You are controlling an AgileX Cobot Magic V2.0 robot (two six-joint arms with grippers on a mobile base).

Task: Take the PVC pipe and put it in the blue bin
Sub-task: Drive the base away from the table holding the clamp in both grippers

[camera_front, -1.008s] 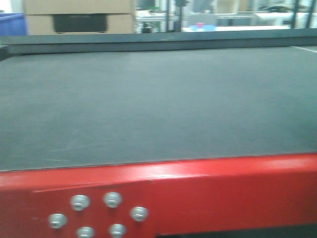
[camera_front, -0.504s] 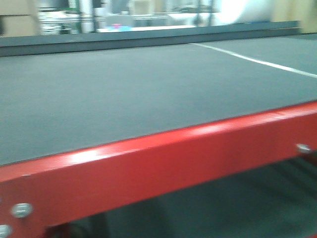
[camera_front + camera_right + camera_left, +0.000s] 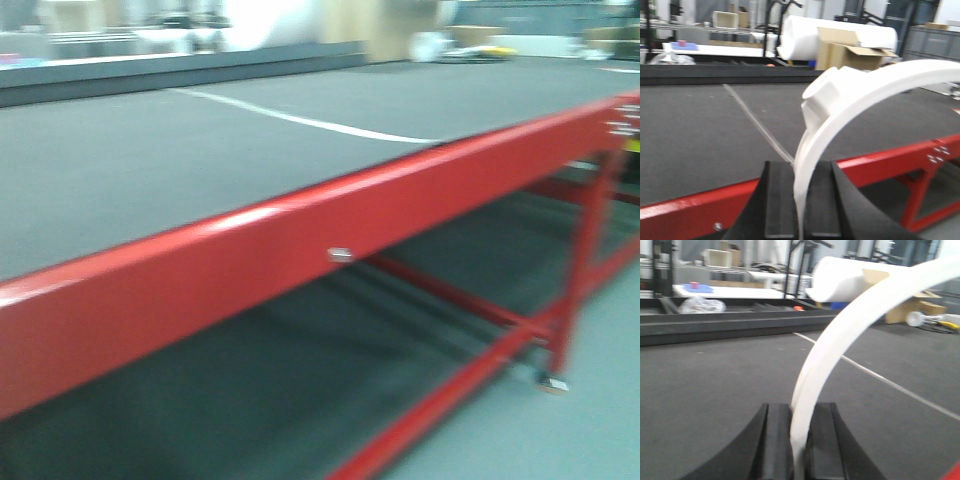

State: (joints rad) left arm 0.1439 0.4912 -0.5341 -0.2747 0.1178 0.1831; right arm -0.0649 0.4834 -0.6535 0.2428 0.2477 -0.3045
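Two white arched PVC pipe pieces show, one in each wrist view. My left gripper (image 3: 799,412) is shut on the foot of one PVC pipe piece (image 3: 840,335), which curves up and to the right over the dark mat. My right gripper (image 3: 799,170) is shut on the other PVC pipe piece (image 3: 880,90), which has a round boss on its arch, above the table's red edge. The blue bin is out of view. Neither gripper shows in the blurred front view.
A long table has a dark grey mat (image 3: 150,160), a white line (image 3: 300,122) across it and a red steel frame (image 3: 250,260) with a leg (image 3: 580,260) and braces at right. Beyond it stand a cardboard box (image 3: 845,52) and a big white roll (image 3: 800,42).
The front view has swung right along the table. The red edge now runs diagonally, and the table's leg, lower braces and floor have come into view.
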